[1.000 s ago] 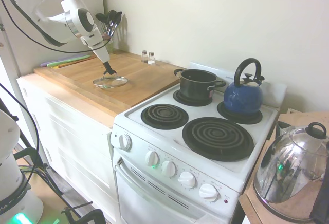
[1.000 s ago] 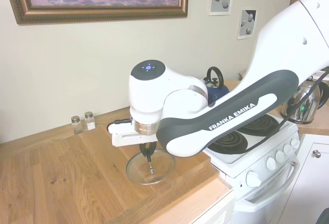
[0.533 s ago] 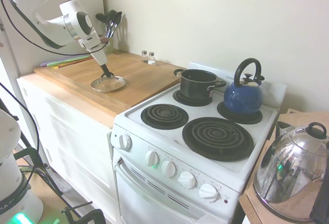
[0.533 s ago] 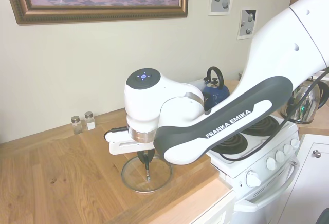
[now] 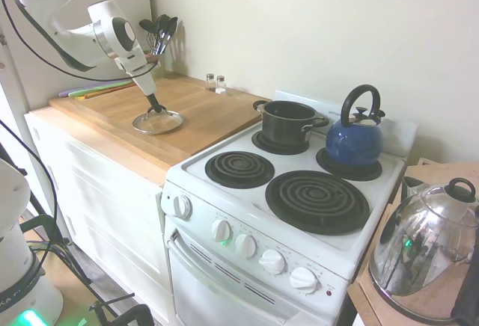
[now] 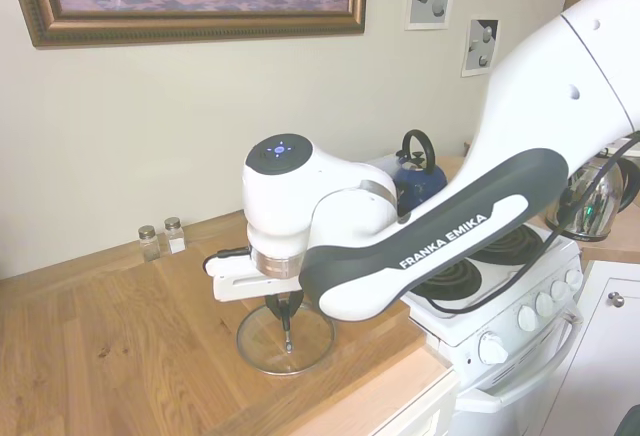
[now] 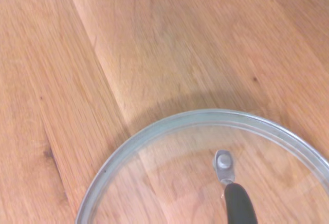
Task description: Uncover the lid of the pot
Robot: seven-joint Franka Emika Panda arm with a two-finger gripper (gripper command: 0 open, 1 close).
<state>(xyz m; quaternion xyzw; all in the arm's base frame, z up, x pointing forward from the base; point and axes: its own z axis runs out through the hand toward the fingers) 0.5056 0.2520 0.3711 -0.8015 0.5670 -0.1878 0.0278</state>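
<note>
The clear glass lid point(image 5: 158, 122) lies flat on the wooden counter point(image 5: 202, 113), left of the stove. My gripper point(image 5: 156, 105) comes down on its black loop handle and is shut on it. From the other side, the lid point(image 6: 285, 339) sits under my wrist with the gripper point(image 6: 283, 308) at its centre. The wrist view shows the lid's rim point(image 7: 169, 126) and the handle's end on wood. The black pot point(image 5: 287, 121) stands uncovered on the stove's back left burner, well to the right of the lid.
A blue kettle point(image 5: 355, 140) sits beside the pot. Two small shakers point(image 5: 215, 82) stand at the counter's back, and a utensil holder point(image 5: 159, 38) stands in the corner behind my arm. A large silver kettle point(image 5: 423, 251) rests at the far right.
The lid has come down from a tilted hover onto the counter and shifted slightly left. Over the last half second nothing has visibly moved.
</note>
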